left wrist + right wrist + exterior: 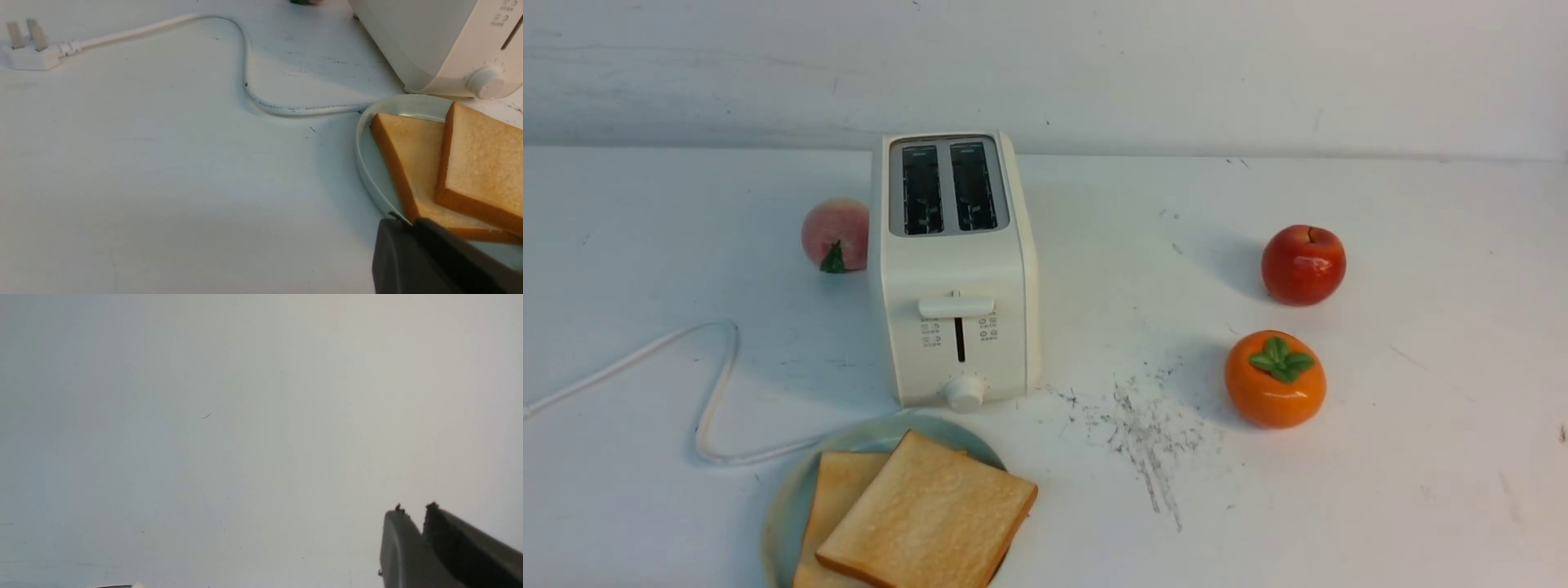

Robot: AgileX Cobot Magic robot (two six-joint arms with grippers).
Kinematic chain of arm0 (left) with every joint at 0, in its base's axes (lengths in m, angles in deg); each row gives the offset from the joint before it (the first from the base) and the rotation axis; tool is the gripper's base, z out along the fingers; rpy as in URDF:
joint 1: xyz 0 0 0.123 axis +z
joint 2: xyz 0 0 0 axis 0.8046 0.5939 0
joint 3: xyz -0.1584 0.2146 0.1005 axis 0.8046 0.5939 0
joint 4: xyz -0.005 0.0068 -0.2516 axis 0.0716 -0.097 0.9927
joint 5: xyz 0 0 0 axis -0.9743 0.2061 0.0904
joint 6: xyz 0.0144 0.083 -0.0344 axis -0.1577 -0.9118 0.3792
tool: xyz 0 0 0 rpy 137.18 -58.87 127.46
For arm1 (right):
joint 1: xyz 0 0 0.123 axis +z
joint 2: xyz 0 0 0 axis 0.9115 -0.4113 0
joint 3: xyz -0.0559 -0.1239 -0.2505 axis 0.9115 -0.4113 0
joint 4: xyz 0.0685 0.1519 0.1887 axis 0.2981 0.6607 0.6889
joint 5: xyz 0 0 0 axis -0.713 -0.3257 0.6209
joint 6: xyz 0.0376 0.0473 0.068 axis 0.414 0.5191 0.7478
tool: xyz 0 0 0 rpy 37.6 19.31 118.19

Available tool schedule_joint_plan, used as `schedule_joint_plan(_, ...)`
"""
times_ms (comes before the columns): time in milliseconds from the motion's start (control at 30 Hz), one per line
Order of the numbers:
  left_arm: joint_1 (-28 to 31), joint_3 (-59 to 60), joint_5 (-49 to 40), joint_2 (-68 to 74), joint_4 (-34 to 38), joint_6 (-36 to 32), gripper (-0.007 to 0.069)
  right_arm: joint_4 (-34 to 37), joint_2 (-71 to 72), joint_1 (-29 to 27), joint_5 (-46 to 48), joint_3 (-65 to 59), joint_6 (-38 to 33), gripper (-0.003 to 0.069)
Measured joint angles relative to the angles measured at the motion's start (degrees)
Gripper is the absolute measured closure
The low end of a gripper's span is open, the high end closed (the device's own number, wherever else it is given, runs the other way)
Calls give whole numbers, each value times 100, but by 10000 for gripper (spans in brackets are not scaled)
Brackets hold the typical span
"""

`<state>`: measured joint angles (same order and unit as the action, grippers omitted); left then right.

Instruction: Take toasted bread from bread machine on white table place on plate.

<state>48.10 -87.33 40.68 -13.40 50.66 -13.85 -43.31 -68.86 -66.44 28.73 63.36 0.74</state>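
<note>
Front view: bread machine (956, 269) upright mid-bench (1380, 490), slots empty; both toasted bread slices (927, 514) overlap on plate (784, 506) just in front. Left wrist view: left end effector (402, 222) clenched, empty, by plate rim — cord (245, 77) nearby. Right wrist view: right end effector (413, 508) nearly closed, holding nothing, raised high, facing the white wall.

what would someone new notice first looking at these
Probably the two slices of toasted bread, overlapping on the plate at the near edge of the white table. Just behind it stands the bread machine, both slots empty. To the right, a shiny red apple and an orange persimmon stand out.
</note>
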Motion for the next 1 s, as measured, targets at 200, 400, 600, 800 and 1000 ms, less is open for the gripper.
schedule_joint_plan(200,0,0,0,0,0,0,589,-13,0,0,0,0,0,568)
schedule_joint_plan(400,0,0,0,0,0,0,586,-606,0,-6,135,-158,-143,561)
schedule_joint_plan(600,0,0,0,0,0,0,582,-1469,0,-10,136,-1080,-181,553)
schedule_joint_plan(800,0,0,-4,0,-23,0,572,-1767,-6,-10,238,-2719,268,548)
schedule_joint_plan(1000,0,0,-4,-2,-27,0,569,-1815,4,-10,426,-3341,1442,541)
